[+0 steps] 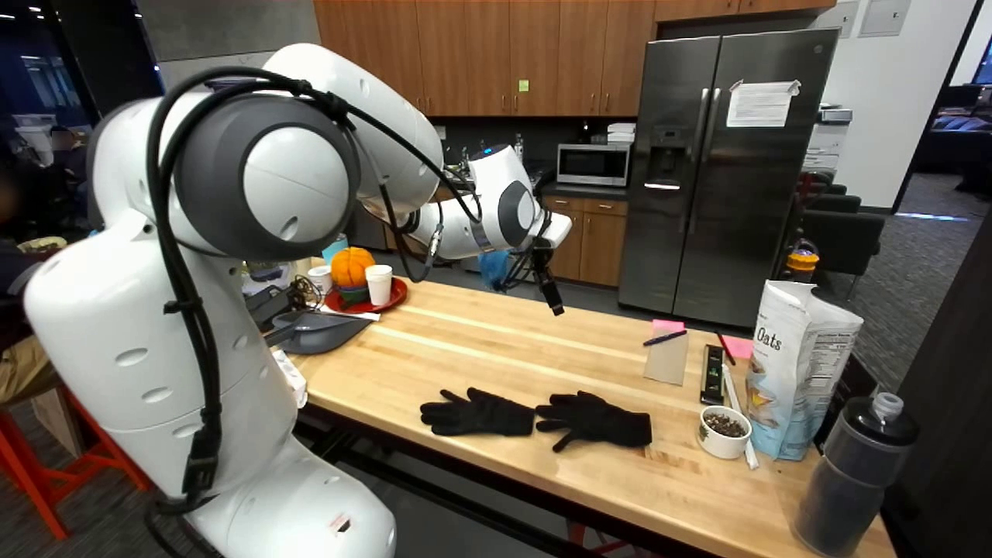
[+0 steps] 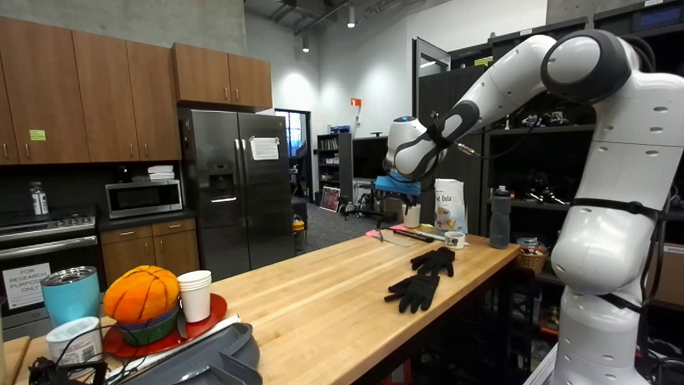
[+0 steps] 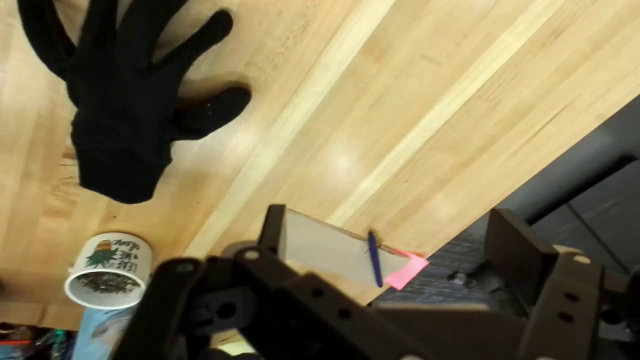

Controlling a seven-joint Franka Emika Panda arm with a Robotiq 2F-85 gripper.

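High over the table's far side, my gripper (image 3: 391,234) stands open with nothing between its fingers; it also shows in both exterior views, as a dark gripper (image 1: 552,298) below the white wrist. Beyond the jaws in the wrist view lie a flat tan card (image 3: 325,245), a dark blue pen (image 3: 375,260) across it and a pink sticky note (image 3: 407,271). Two black gloves (image 1: 480,412) lie flat near the table's front edge, and the wrist view shows one glove (image 3: 122,120) at upper left. A white bowl (image 1: 723,434) holds dark dried bits.
At one end stand an oats bag (image 1: 798,380), a grey bottle (image 1: 852,480) and a black level (image 1: 712,376). The opposite end bears a red plate (image 2: 216,310) with an orange toy basketball and white cups (image 2: 195,297), beside a grey dustpan (image 2: 214,358).
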